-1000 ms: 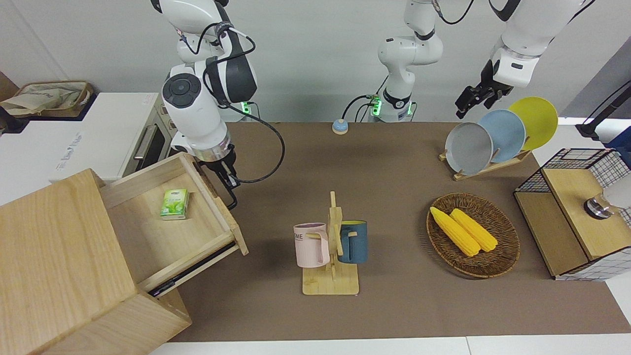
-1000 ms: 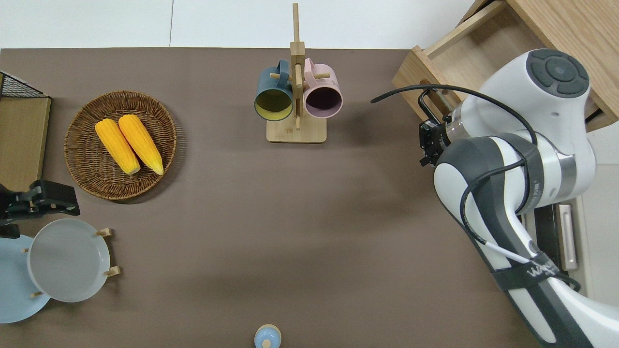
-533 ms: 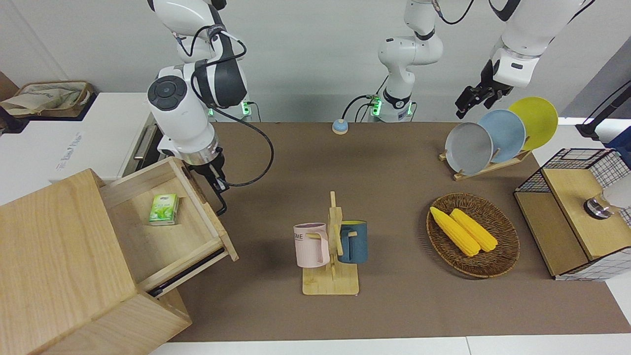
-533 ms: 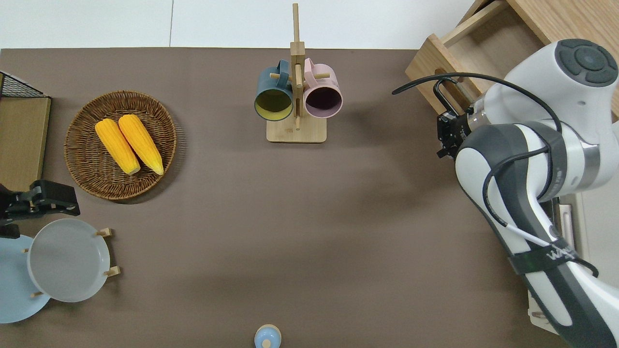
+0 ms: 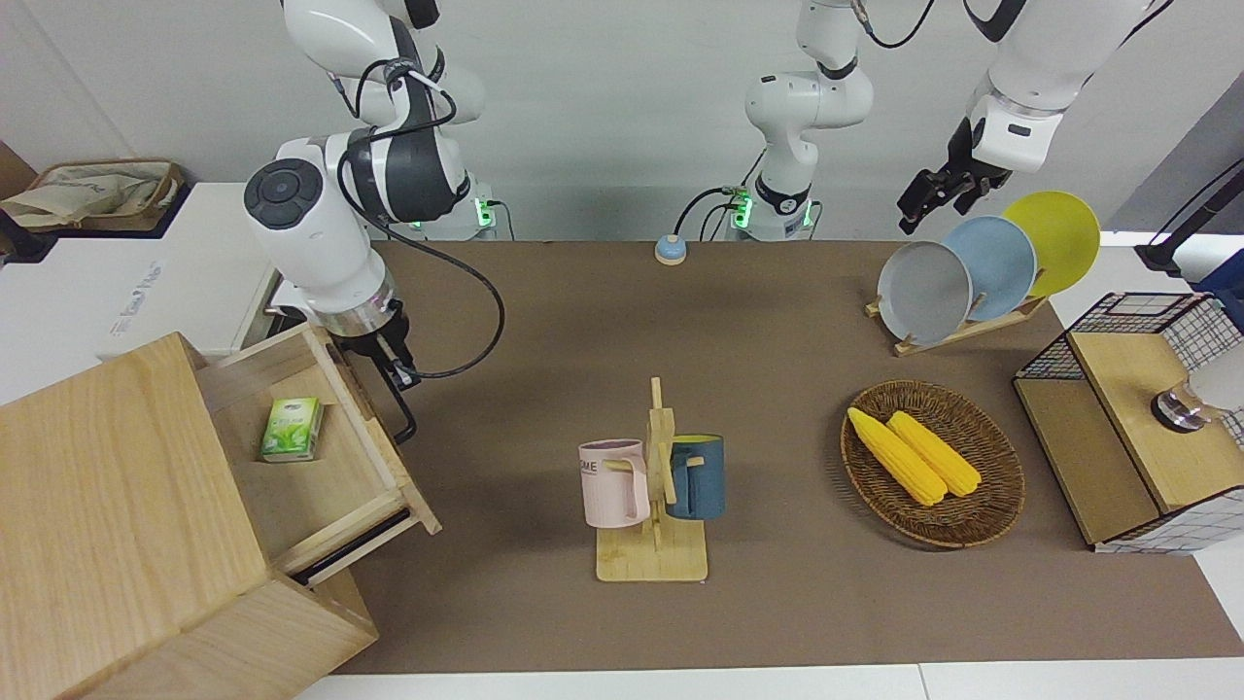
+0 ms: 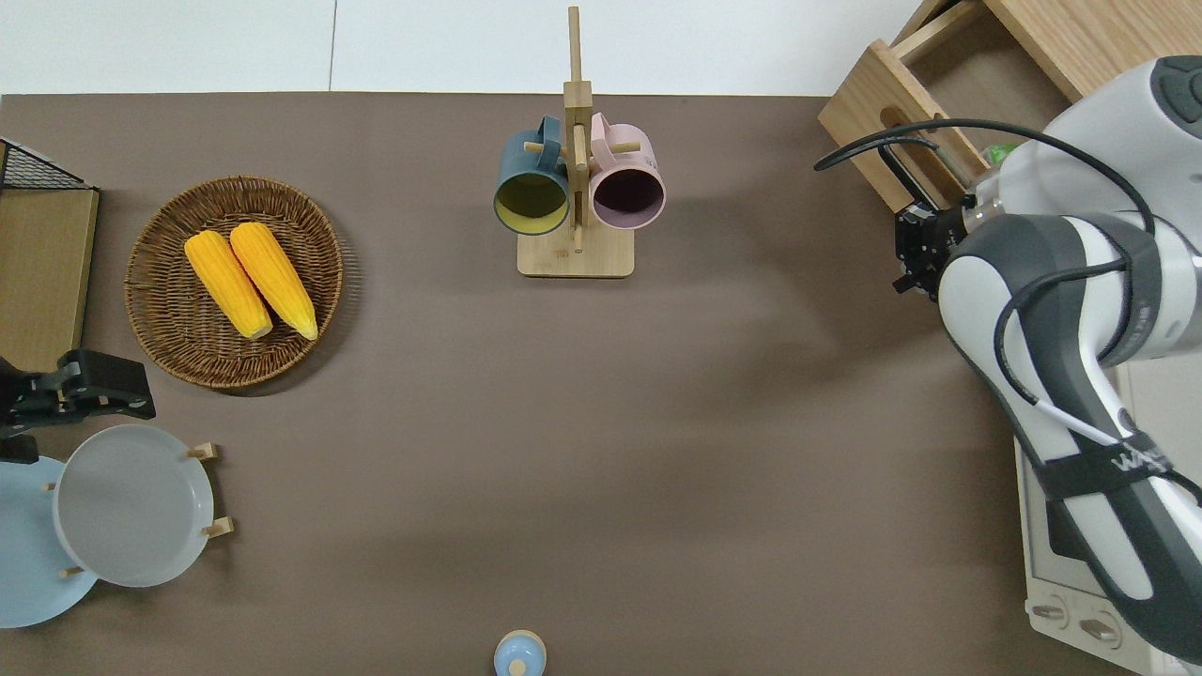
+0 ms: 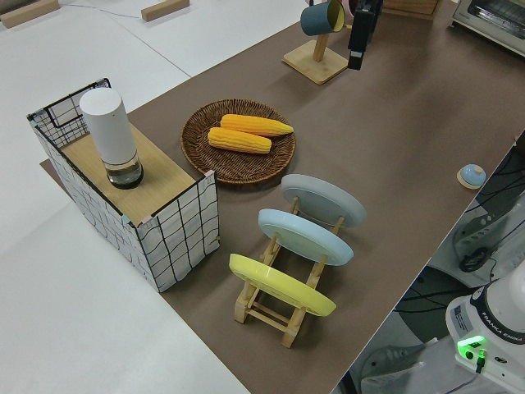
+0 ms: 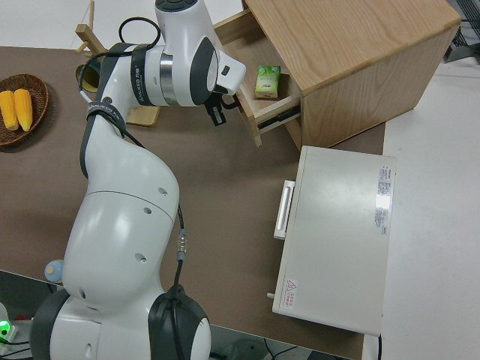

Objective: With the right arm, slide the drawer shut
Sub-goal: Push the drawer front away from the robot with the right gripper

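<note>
Light-wood drawer [image 5: 321,457] juts partly out of your cabinet [image 5: 126,525], green box [image 5: 292,429] visible inside, with the right gripper [image 5: 389,362] at its black handle [image 5: 400,399], fingers' state unclear, so you likely have the rest of the push left.

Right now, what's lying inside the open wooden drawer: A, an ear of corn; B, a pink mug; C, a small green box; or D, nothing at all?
C: a small green box lies on the floor of the drawer, which is partly open, with the right gripper at the handle on its front.
</note>
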Action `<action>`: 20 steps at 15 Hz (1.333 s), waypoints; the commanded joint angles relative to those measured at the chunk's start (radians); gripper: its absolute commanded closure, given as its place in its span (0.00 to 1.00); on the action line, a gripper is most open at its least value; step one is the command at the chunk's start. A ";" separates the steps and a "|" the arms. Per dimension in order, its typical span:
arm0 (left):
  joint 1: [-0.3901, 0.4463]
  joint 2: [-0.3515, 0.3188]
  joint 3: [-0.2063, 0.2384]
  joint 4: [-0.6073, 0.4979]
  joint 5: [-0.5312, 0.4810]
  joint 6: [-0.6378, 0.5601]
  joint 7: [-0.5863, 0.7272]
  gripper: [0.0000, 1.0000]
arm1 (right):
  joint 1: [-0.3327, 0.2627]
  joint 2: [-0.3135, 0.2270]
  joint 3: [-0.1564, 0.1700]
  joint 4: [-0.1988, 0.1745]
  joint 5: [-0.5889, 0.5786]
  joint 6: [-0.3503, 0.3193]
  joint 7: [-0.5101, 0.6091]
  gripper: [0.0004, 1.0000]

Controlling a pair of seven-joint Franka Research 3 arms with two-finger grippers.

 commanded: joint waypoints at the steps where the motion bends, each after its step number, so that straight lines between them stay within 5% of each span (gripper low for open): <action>1: -0.004 -0.009 0.005 0.000 -0.004 -0.002 0.007 0.01 | -0.040 0.024 0.014 0.035 -0.023 -0.019 -0.064 1.00; 4: -0.004 -0.009 0.005 0.000 -0.004 -0.002 0.007 0.01 | -0.063 0.027 0.014 0.048 -0.029 -0.020 -0.100 1.00; 8: -0.004 -0.009 0.005 0.000 -0.004 -0.001 0.007 0.01 | -0.092 0.065 0.014 0.120 -0.031 -0.066 -0.146 1.00; 16: -0.004 -0.009 0.005 0.000 -0.004 -0.002 0.007 0.01 | -0.111 0.078 -0.053 0.144 -0.029 -0.066 -0.274 1.00; 20: -0.004 -0.009 0.005 0.000 -0.004 -0.002 0.005 0.01 | -0.126 0.085 -0.058 0.158 -0.028 -0.066 -0.293 1.00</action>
